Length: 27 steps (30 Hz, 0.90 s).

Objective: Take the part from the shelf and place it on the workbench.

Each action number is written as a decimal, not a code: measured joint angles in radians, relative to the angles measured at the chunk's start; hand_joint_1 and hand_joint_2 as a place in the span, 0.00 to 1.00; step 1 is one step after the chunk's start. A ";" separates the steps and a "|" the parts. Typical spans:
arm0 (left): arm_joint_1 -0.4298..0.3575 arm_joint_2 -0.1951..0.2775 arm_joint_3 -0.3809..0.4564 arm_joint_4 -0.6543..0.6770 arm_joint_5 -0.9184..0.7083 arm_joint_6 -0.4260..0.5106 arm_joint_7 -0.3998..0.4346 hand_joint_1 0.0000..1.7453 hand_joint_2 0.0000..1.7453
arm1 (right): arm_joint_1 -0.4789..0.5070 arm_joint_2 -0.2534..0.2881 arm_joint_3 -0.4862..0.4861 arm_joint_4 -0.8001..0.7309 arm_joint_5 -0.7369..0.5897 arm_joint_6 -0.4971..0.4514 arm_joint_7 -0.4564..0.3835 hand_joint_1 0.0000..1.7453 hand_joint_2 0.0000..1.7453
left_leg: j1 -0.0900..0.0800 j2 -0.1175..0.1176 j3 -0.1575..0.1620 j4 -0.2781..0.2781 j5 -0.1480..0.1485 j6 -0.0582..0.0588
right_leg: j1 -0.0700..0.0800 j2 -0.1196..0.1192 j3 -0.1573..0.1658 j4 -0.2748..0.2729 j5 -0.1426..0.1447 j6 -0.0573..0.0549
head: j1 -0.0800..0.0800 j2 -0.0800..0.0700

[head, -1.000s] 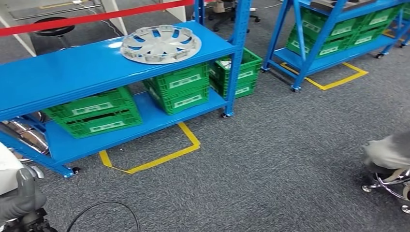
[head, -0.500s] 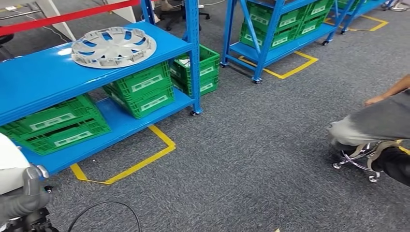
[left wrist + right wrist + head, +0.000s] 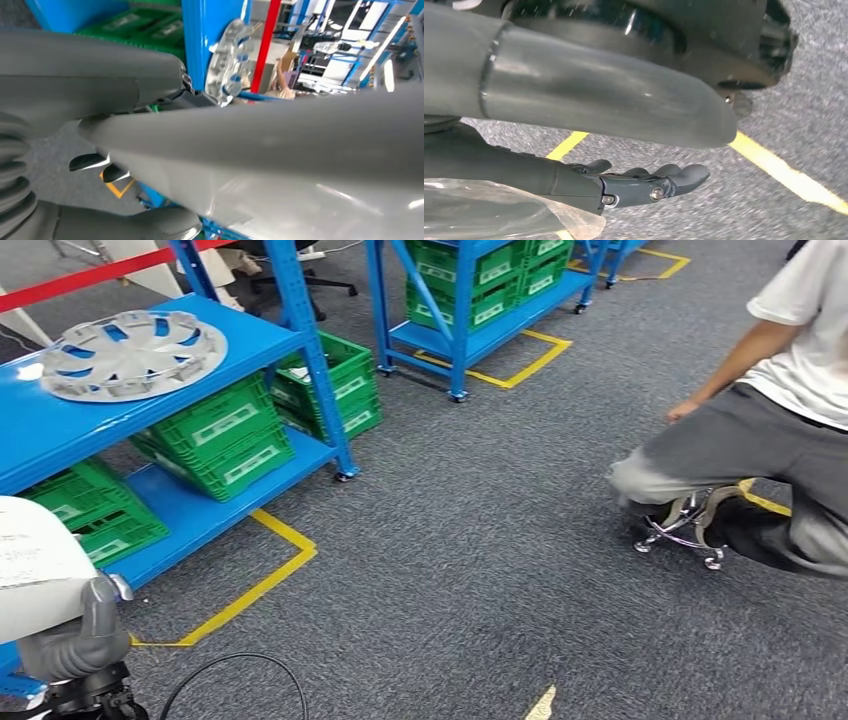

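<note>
At the lower left of the head view my left hand (image 3: pixel 85 645) grips a large pale silver-grey part (image 3: pixel 30 575) with a white label on it. The left wrist view shows that smooth part (image 3: pixel 280 165) clamped between the thick thumb (image 3: pixel 90 75) and the dark fingertips (image 3: pixel 92 161). My right hand (image 3: pixel 634 182) hangs above the grey carpet, fingers stretched out below the thumb (image 3: pixel 599 95), with nothing between them. A fold of clear plastic (image 3: pixel 489 212) lies behind those fingers. A silver hubcap (image 3: pixel 130 355) stays on the blue shelf (image 3: pixel 40 425).
A person (image 3: pixel 770 440) sits on a chrome-legged stool (image 3: pixel 690 530) at the right. Green crates (image 3: pixel 220 435) fill the shelf's lower level, and a second blue rack (image 3: pixel 455 310) stands behind. Yellow tape (image 3: pixel 255 585) and a black cable (image 3: pixel 235 670) lie on the carpet.
The camera has swung to the right: the shelf and hubcap have slid to the left of the picture and the seated person has come further into view. My left hand still holds the part.
</note>
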 joint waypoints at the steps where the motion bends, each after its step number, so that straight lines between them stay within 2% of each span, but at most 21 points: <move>1: -0.001 0.002 -0.004 0.000 0.000 -0.002 0.000 1.00 1.00 | -0.001 0.001 -0.006 0.000 0.000 -0.001 0.000 0.00 0.00 | 0.002 -0.021 -0.003 0.014 -0.014 -0.006 | -0.002 0.010 0.002 -0.003 0.003 -0.006 | -0.002 0.000; 3: -0.002 0.008 -0.008 0.001 -0.002 -0.005 0.000 1.00 1.00 | -0.006 0.004 -0.017 -0.001 -0.001 -0.003 -0.001 0.00 0.00 | 0.006 -0.080 -0.038 0.106 -0.074 -0.013 | -0.006 0.032 0.006 -0.006 0.010 -0.017 | -0.006 0.000; 5: -0.001 0.014 -0.010 0.004 -0.002 -0.007 0.000 1.00 1.00 | -0.014 0.007 -0.028 -0.001 -0.003 -0.004 -0.001 0.00 0.00 | 0.006 -0.103 -0.094 0.236 -0.131 -0.014 | -0.005 0.061 0.004 -0.005 0.012 -0.021 | -0.007 0.000; 6: -0.002 0.016 -0.012 0.006 -0.002 -0.008 0.001 1.00 1.00 | -0.016 0.007 -0.034 -0.001 -0.004 -0.004 -0.001 0.00 0.00 | 0.006 -0.105 -0.110 0.271 -0.136 -0.014 | -0.004 0.075 0.003 -0.004 0.013 -0.022 | -0.007 0.000; 7: -0.002 0.018 -0.016 0.007 -0.003 -0.009 0.002 1.00 1.00 | -0.017 0.008 -0.039 0.000 -0.005 -0.004 -0.001 0.00 0.00 | 0.006 -0.106 -0.110 0.269 -0.120 -0.013 | -0.003 0.091 0.003 -0.003 0.013 -0.022 | -0.007 0.000; 8: -0.004 0.021 -0.020 0.008 -0.005 -0.010 0.004 1.00 1.00 | -0.017 0.008 -0.044 0.000 -0.007 -0.004 -0.001 0.00 0.00 | 0.007 -0.111 -0.094 0.229 -0.086 -0.011 | -0.003 0.106 0.004 0.000 0.013 -0.021 | -0.007 0.000; 9: -0.005 0.023 -0.025 0.010 -0.007 -0.010 0.005 1.00 1.00 | -0.019 0.009 -0.049 0.000 -0.007 -0.004 -0.001 0.00 0.00 | 0.009 -0.127 -0.069 0.163 -0.045 -0.009 | -0.003 0.121 0.004 0.003 0.012 -0.020 | -0.007 0.000; 10: -0.007 0.025 -0.030 0.012 -0.010 -0.011 0.007 1.00 1.00 | -0.021 0.010 -0.053 0.000 -0.008 -0.004 -0.001 0.00 0.00 | 0.011 -0.154 -0.044 0.100 -0.015 -0.007 | -0.002 0.135 0.001 0.007 0.011 -0.017 | -0.007 0.000; 12: -0.009 0.027 -0.037 0.015 -0.012 -0.010 0.009 1.00 1.00 | -0.029 0.011 -0.060 0.000 -0.008 -0.006 0.000 0.00 0.00 | 0.015 -0.197 -0.015 0.024 0.005 -0.003 | -0.003 0.162 -0.011 0.014 0.013 -0.007 | -0.006 0.000; 13: -0.009 0.028 -0.040 0.017 -0.012 -0.010 0.010 1.00 1.00 | -0.031 0.012 -0.065 0.000 -0.008 -0.008 0.000 0.00 0.00 | 0.015 -0.202 -0.014 0.019 0.000 -0.001 | -0.005 0.174 -0.019 0.015 0.016 0.000 | -0.006 0.000; 14: -0.009 0.029 -0.043 0.018 -0.012 -0.010 0.010 1.00 1.00 | -0.032 0.013 -0.069 0.000 -0.008 -0.009 0.001 0.00 0.00 | 0.014 -0.192 -0.014 0.014 0.001 0.003 | -0.008 0.185 -0.028 0.014 0.019 0.007 | -0.006 0.000; 15: -0.010 0.030 -0.046 0.018 -0.011 -0.010 0.011 1.00 1.00 | -0.031 0.013 -0.074 0.001 -0.008 -0.010 0.001 0.00 0.00 | 0.014 -0.179 -0.015 0.012 0.003 0.009 | -0.008 0.183 -0.034 0.015 0.020 0.013 | -0.006 0.000; 17: -0.012 0.031 -0.051 0.018 -0.010 -0.010 0.010 1.00 1.00 | -0.032 0.014 -0.079 0.002 -0.008 -0.011 0.002 0.00 0.00 | 0.015 -0.150 -0.013 0.004 0.009 0.023 | -0.005 0.131 -0.063 0.059 -0.006 0.021 | 0.002 0.000; 19: -0.010 0.033 -0.053 0.020 -0.009 -0.010 0.010 1.00 1.00 | -0.037 0.015 -0.080 0.002 -0.008 -0.011 0.002 0.00 0.00 | 0.012 -0.117 -0.013 0.002 0.009 0.030 | -0.003 0.067 -0.123 0.182 -0.067 0.026 | 0.009 0.000; 20: -0.009 0.034 -0.053 0.021 -0.009 -0.010 0.010 1.00 1.00 | -0.038 0.015 -0.081 0.002 -0.008 -0.011 0.002 0.00 0.00 | 0.010 -0.101 -0.014 0.002 0.009 0.031 | -0.005 0.056 -0.157 0.251 -0.095 0.028 | 0.010 0.000; 21: -0.008 0.035 -0.053 0.022 -0.008 -0.010 0.010 1.00 1.00 | -0.039 0.015 -0.082 0.002 -0.008 -0.011 0.002 0.00 0.00 | 0.009 -0.084 -0.014 0.002 0.008 0.032 | -0.006 0.051 -0.180 0.298 -0.108 0.030 | 0.010 0.000; 22: -0.009 0.035 -0.053 0.023 -0.008 -0.010 0.010 1.00 1.00 | -0.038 0.015 -0.083 0.002 -0.008 -0.011 0.002 0.00 0.00 | 0.008 -0.070 -0.014 0.002 0.008 0.032 | -0.007 0.048 -0.183 0.309 -0.102 0.031 | 0.010 0.000; 23: -0.009 0.035 -0.053 0.024 -0.008 -0.010 0.010 1.00 1.00 | -0.038 0.015 -0.085 0.003 -0.008 -0.011 0.002 0.00 0.00 | 0.008 -0.056 -0.013 0.002 0.007 0.031 | -0.007 0.043 -0.164 0.276 -0.079 0.030 | 0.010 0.000; 25: -0.009 0.035 -0.053 0.024 -0.008 -0.010 0.010 1.00 1.00 | -0.038 0.015 -0.087 0.003 -0.008 -0.011 0.002 0.00 0.00 | 0.006 -0.033 -0.009 0.002 0.004 0.026 | -0.004 0.007 -0.083 0.130 -0.021 0.026 | 0.011 0.000; 26: -0.009 0.035 -0.053 0.024 -0.008 -0.010 0.010 1.00 1.00 | -0.040 0.015 -0.088 0.003 -0.008 -0.011 0.002 0.00 0.00 | 0.004 -0.024 -0.008 0.003 0.001 0.022 | -0.002 -0.011 -0.046 0.067 -0.002 0.020 | 0.010 0.000; 27: -0.010 0.035 -0.053 0.024 -0.008 -0.010 0.010 1.00 1.00 | -0.042 0.015 -0.090 0.003 -0.008 -0.011 0.002 0.00 0.00 | 0.002 -0.016 -0.007 0.004 0.000 0.017 | 0.001 -0.024 -0.025 0.028 0.005 0.014 | 0.009 0.000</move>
